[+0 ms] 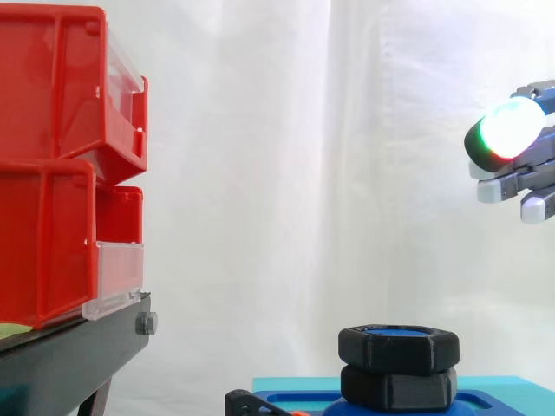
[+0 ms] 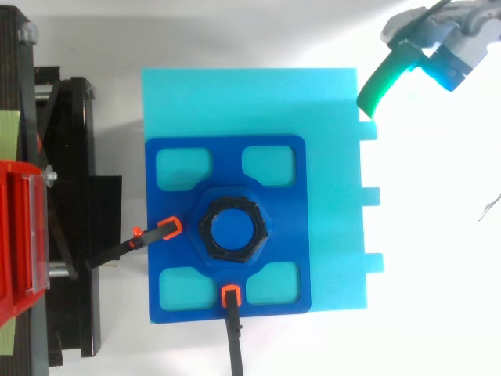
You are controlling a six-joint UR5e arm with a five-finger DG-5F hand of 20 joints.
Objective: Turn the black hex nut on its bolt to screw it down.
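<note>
Black clamp (image 1: 245, 404) with an orange tip, lowest in the side view, well below the robot hand and off to its left. From above it bites the bin-side edge of the blue fixture plate (image 2: 286, 211). A second clamp (image 2: 160, 232), also orange-tipped, grips the plate's near edge.

Black hex nut (image 1: 398, 348) sits on its blue bolt (image 2: 233, 229) at the plate's middle; the bolt's top shows through the nut's bore. Directly under the nut is a second black hex piece (image 1: 398, 387), touching it, with its flats slightly out of line with the nut's.

Plate lies on a cyan foam board (image 2: 250, 102), which rests on the white worktop (image 2: 438, 298). Four rounded cut-outs in the plate show cyan through.

Robot hand (image 1: 519, 173) hangs high at the right of the side view, well above the nut and well apart from it. From above, the robot hand (image 2: 442, 31) is beyond the board's corner, not over the plate. Fingers are loosely extended toward the bins and hold nothing: released. One fingertip (image 1: 510, 128) glows white with a green rim; from above a finger (image 2: 382, 84) shows green, pointing down toward the board's edge.

Red bins (image 1: 61, 165) are stacked on a black stand (image 1: 69, 355), farthest from the robot hand, past the nut.
</note>
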